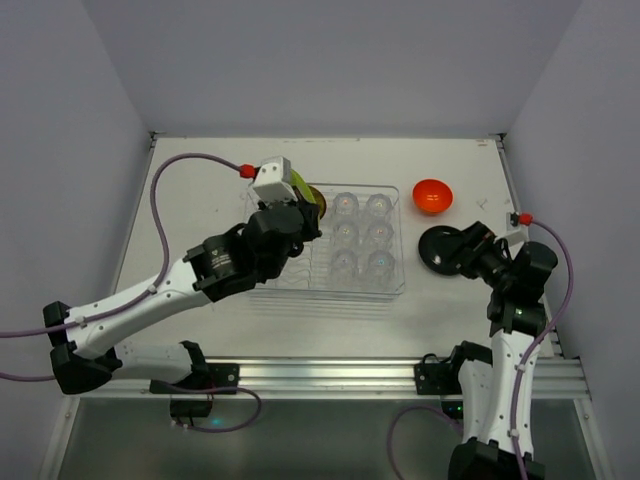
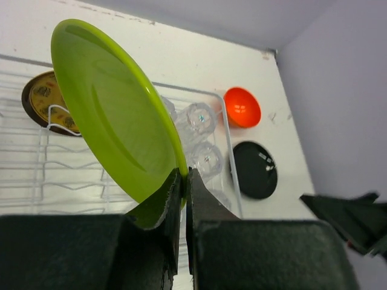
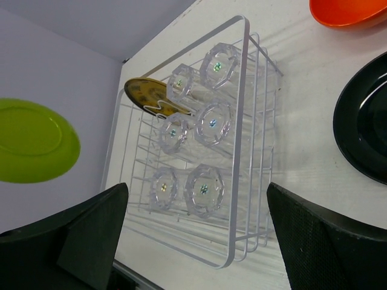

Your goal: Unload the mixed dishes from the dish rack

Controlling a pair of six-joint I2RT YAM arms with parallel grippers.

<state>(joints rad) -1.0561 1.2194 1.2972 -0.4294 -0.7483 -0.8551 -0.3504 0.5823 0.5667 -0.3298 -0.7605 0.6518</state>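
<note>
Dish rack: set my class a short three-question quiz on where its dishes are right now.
1. What do the left fingers grip?
2. How many cups stand in the rack? A four, B six, C none.
3. True or false: the orange bowl sits inside the rack.
Key: 1 the lime plate, held by its rim. 2 B. 3 false; it is on the table, right of the rack in the top view.
</note>
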